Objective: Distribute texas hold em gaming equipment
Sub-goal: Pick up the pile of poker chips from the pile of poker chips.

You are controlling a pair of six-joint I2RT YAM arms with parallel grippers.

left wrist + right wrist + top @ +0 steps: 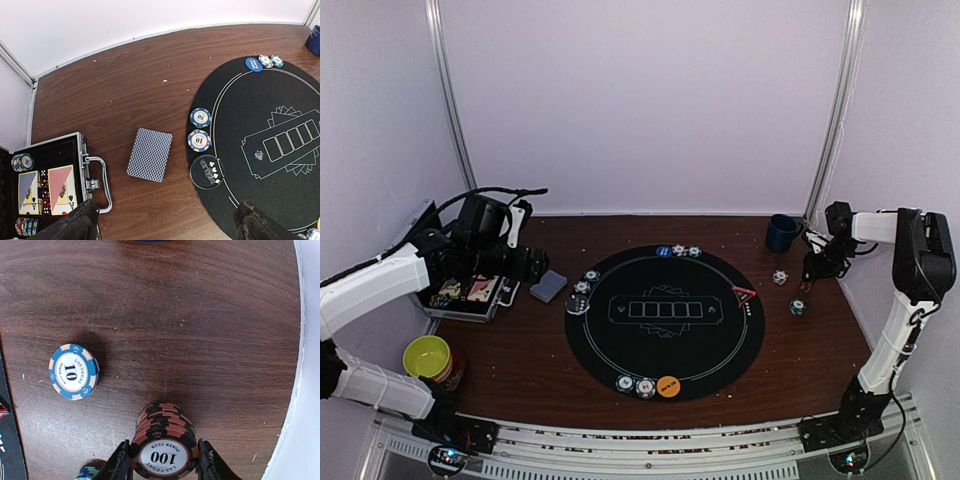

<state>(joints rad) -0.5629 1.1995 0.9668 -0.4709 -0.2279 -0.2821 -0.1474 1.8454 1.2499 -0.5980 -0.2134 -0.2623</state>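
My right gripper [164,460] stands at the table's right edge, both fingers pressed against a stack of black-and-orange "100" poker chips [162,440]. A blue "10" chip [74,371] lies to its left, and a green-blue chip [87,472] peeks in at the bottom. My left gripper [165,225] hangs open over bare wood, with nothing between its fingers. Ahead of it lies the blue-backed card deck [149,154]. On the black round mat [665,345] sit striped chips [199,140], a clear dealer button [206,171], a blue button [663,252], an orange button [668,386] and a red triangle marker [744,294].
An open metal case [50,185] with cards, dice and chips sits at the left. A yellow-green bowl [428,357] stands near the front left, a dark blue cup [781,232] at the back right. White walls enclose the table closely on three sides.
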